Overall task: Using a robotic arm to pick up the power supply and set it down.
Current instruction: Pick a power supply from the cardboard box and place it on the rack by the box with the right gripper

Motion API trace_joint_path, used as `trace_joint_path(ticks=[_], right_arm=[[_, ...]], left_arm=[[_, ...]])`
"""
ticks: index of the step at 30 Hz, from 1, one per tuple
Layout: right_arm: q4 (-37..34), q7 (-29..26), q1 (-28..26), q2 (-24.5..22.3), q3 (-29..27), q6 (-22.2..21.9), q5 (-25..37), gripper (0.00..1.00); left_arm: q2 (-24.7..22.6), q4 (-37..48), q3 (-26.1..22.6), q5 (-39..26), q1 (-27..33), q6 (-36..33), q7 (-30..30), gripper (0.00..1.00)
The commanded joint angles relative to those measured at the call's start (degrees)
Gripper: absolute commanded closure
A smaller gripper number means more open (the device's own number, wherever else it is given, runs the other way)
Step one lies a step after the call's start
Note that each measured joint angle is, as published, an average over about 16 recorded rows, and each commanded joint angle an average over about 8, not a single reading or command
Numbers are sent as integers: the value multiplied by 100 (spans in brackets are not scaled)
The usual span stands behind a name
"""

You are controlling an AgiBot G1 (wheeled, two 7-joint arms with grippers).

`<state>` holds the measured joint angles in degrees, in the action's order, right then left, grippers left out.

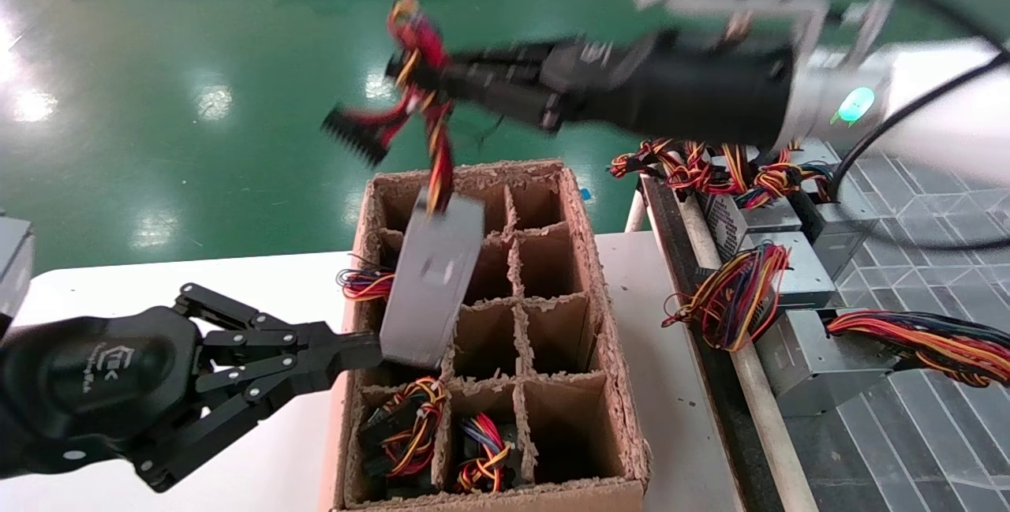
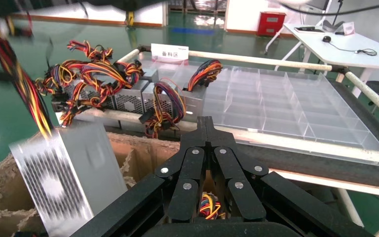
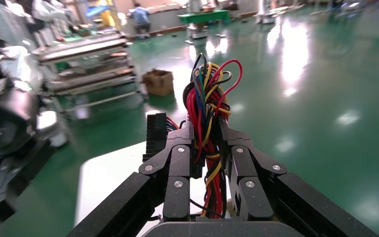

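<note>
The power supply (image 1: 432, 279), a silver-grey metal box, hangs tilted over the cardboard divider box (image 1: 607, 323). It also fills the lower left of the left wrist view (image 2: 64, 173). My right gripper (image 1: 418, 70) is high above the box and shut on the power supply's red, yellow and black wire bundle (image 3: 207, 98), clamped between the gripper's fingers (image 3: 205, 126). The black plug (image 1: 355, 137) dangles off to one side. My left gripper (image 1: 375, 350) is shut with nothing in it. Its tip (image 2: 206, 121) sits beside the hanging unit's lower edge, and I cannot tell whether they touch.
Three near cells of the divider box hold units with coloured wires (image 1: 410, 425). Several more grey power supplies with knotted wires (image 1: 789, 275) lie on the rack at the right, beside a clear plastic tray (image 2: 276, 103). A white table (image 1: 158, 283) lies under the box.
</note>
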<state>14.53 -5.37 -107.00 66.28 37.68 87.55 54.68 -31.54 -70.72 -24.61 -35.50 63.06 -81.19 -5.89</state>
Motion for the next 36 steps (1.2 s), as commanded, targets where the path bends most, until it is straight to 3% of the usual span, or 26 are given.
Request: trace_joint_path(ticks=[1,21,29,36], right_arm=[[55,46,-198,-84,-1,-57,32,100],[286,842,-2377,-1261,588,-31,1396,100],[513,796,-2935,-2132,835,172,1904,100],[1196,424,-3112,-3077,1040,249,2214,100]], left_arm=[[0,0,0,0,0,0,0,100],[0,0,0,0,0,0,0,100],[0,0,0,0,0,0,0,100],[0,0,0,0,0,0,0,100]])
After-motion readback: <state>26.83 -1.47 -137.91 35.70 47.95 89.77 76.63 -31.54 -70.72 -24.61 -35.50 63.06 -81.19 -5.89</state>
